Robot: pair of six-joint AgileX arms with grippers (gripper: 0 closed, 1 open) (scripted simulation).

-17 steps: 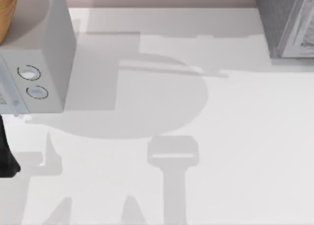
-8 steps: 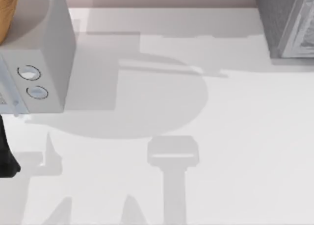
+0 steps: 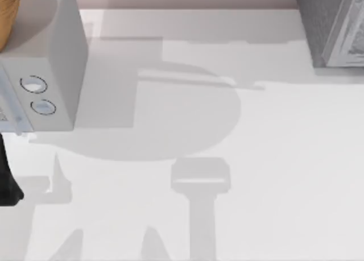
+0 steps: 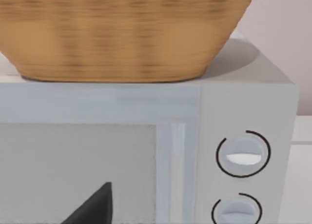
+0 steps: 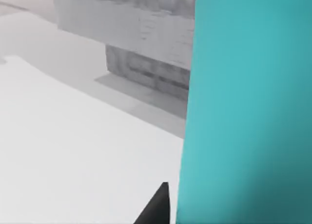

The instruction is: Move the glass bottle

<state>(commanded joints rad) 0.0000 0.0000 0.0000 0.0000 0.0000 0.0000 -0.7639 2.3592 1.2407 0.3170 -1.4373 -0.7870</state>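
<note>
Far left of the table (image 3: 273, 175): a white microwave (image 3: 45, 73) with a wicker basket (image 4: 122, 33) resting on its roof. Cannot tell what lies inside the basket, as just its woven wall faces the left wrist camera. Microwave door shut, nothing readable behind its window, two round dials (image 4: 243, 154) stacked at the door's side. Left gripper (image 4: 95, 207) parked close in front of that door, well apart from the task's thing; open or closed, cannot tell.

Across to the far right: a grey box (image 3: 335, 28) at the table's back corner. In the right wrist view, the glass bottle (image 5: 248, 107) as a broad turquoise wall, long axis upright, just beside the right gripper (image 5: 158, 207), with the grey box a little way behind. Clearly the nearer arm, so the move looks to be the right arm's job. Clamped on the bottle or merely alongside it, cannot tell; likewise whether the bottle stands on the table or hangs above it. Worth confirming a firm hold before carrying, and steering clear of the grey box
</note>
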